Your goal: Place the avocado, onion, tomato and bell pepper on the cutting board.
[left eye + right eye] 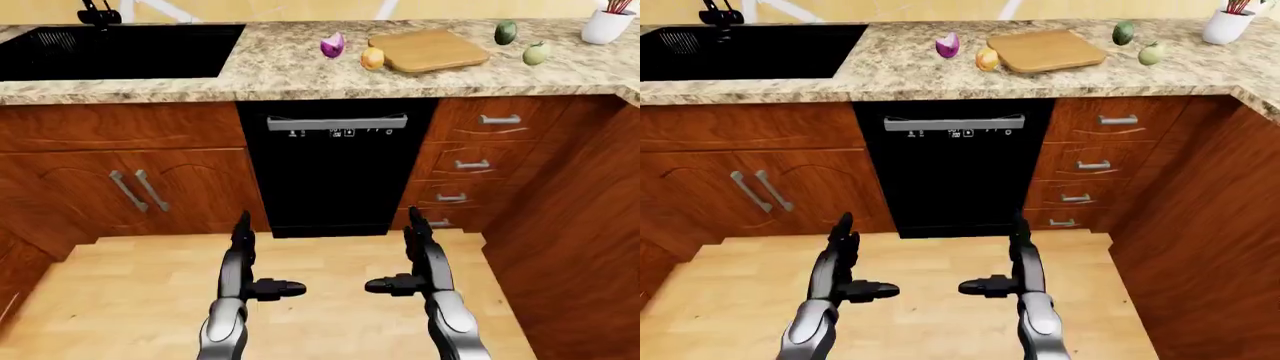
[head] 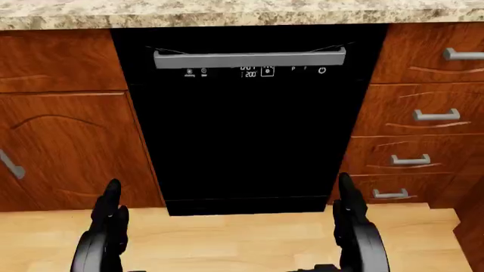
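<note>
Cutting board (image 1: 428, 49) and onion (image 1: 333, 45): eye views only

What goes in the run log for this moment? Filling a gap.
left hand open | right hand open | cutting board bare | four items beside it on counter | none held

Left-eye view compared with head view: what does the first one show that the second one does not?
Only the left-eye view shows the sink, the cutting board and the four vegetables beside it, none yet on it. Only the head view shows the dishwasher's control panel close up. Both show the dishwasher, the drawers, the left hand and the right hand, both open and empty.
</note>
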